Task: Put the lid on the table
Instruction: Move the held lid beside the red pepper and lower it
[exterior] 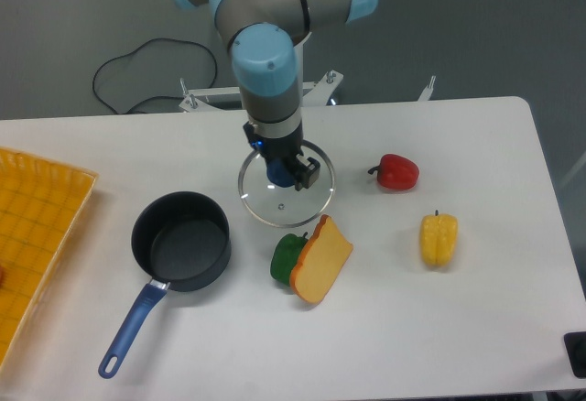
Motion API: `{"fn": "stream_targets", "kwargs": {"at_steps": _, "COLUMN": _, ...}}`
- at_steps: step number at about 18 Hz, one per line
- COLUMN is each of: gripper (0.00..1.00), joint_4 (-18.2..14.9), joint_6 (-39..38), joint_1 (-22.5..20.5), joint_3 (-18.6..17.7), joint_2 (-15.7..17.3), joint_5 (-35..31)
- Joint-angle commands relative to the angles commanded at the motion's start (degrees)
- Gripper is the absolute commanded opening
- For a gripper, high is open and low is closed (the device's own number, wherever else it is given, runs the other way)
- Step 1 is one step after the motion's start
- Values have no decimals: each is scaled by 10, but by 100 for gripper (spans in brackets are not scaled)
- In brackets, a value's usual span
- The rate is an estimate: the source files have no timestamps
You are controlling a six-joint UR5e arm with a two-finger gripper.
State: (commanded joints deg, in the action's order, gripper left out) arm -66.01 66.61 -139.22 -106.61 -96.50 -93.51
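**Lid carried clear of the pan, ready to set down**

You are in the carry step: the gripper (pixel 282 171) is clenched on the blue knob of the lid (pixel 286 199), holding it toward the rear edge of the table (pixel 476 319), about midway along it. Whether the rim touches the surface yet is not clear; judging by the task, your next move is a straight descent onto bare white tabletop, then release.

Mind the sandwich slice (pixel 320 259) and green pepper (pixel 287 256) just beside the lid's near rim.

The lid is a clear glass disc with a thin metal rim, so it will likely slide on the smooth top. The dark saucepan (pixel 181 252) sits open toward the left edge.
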Motion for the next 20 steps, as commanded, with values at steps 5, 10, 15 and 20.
{"fn": "stream_targets", "kwargs": {"at_steps": 5, "gripper": 61, "joint_4": 1, "joint_6": 20, "joint_1": -20, "joint_3": -20, "joint_2": 7, "joint_5": 0}}
{"fn": "stream_targets", "kwargs": {"at_steps": 10, "gripper": 61, "joint_4": 1, "joint_6": 43, "joint_1": -38, "joint_3": -25, "joint_2": 8, "joint_5": 1}}
{"fn": "stream_targets", "kwargs": {"at_steps": 15, "gripper": 61, "joint_4": 2, "joint_6": 79, "joint_1": -61, "joint_3": -36, "joint_2": 7, "joint_5": 1}}
{"fn": "stream_targets", "kwargs": {"at_steps": 20, "gripper": 61, "joint_4": 4, "joint_6": 81, "joint_1": -61, "joint_3": -35, "joint_2": 1, "joint_5": 1}}
